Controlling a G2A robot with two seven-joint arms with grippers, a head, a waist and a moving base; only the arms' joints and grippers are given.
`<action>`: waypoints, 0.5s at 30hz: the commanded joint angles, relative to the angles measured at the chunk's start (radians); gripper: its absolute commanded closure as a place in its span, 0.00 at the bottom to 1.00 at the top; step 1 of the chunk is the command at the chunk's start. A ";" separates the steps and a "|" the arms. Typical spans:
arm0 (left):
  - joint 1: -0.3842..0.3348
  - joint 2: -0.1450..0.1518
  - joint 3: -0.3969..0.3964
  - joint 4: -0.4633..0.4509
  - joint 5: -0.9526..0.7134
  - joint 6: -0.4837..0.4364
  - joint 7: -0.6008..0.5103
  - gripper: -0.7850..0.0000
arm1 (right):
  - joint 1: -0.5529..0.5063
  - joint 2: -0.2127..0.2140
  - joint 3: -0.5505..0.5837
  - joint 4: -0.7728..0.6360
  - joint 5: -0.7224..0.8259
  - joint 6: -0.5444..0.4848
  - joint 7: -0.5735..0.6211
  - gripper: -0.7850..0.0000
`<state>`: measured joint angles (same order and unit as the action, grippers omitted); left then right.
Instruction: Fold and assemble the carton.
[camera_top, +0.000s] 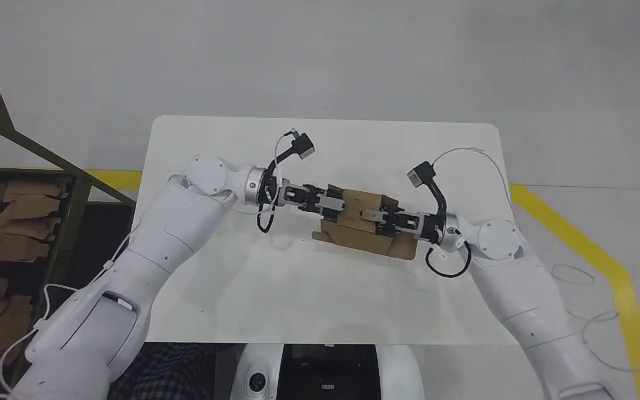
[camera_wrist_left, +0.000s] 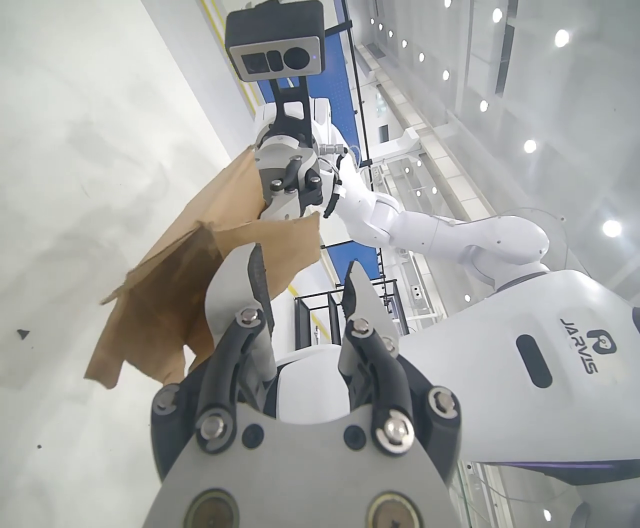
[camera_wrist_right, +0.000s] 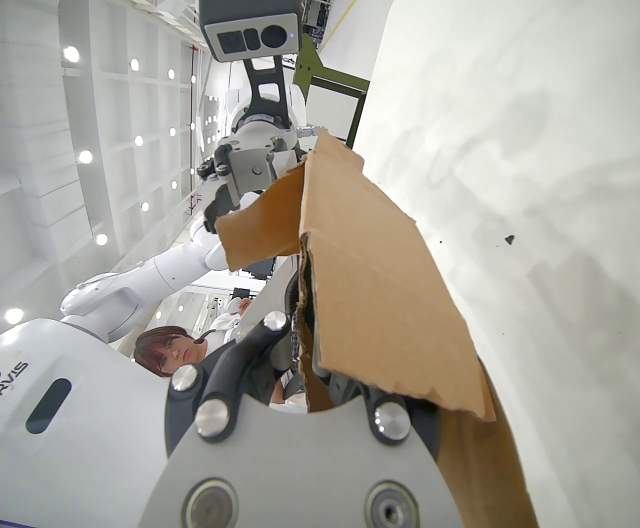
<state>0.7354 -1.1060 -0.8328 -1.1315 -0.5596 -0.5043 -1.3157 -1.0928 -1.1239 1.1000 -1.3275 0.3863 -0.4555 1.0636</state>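
Observation:
A brown cardboard carton (camera_top: 362, 222), partly unfolded with loose flaps, is held just above the middle of the white table (camera_top: 220, 300) between both arms. My left gripper (camera_top: 338, 204) is at the carton's left end. In the left wrist view it (camera_wrist_left: 305, 277) is open, with one finger (camera_wrist_left: 257, 280) against a bent flap (camera_wrist_left: 280, 245) and the other finger free in the air. My right gripper (camera_top: 384, 218) is at the carton's right end. In the right wrist view it (camera_wrist_right: 305, 295) is shut on a carton wall (camera_wrist_right: 370, 280), and that wall hides one of its fingers.
A bin of flat cardboard blanks (camera_top: 28, 222) stands off the table's left side, beside a green frame (camera_top: 40, 150). Yellow floor tape (camera_top: 570, 235) runs past the right edge. The table's front and back are bare.

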 joint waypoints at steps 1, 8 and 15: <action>0.007 0.002 -0.009 0.004 -0.004 -0.001 0.001 0.58 | -0.001 0.001 0.004 0.001 0.004 -0.001 0.004 1.00; 0.025 0.010 -0.044 0.017 -0.006 0.002 -0.001 0.59 | -0.007 0.003 0.009 -0.010 0.009 -0.006 0.011 1.00; 0.032 0.011 -0.058 0.024 0.026 0.010 0.030 0.61 | -0.018 0.005 0.004 -0.031 0.016 -0.013 0.040 1.00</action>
<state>0.7662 -1.0945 -0.8903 -1.1069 -0.5369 -0.4955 -1.2898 -1.1093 -1.1188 1.1057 -1.3547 0.4039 -0.4677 1.1004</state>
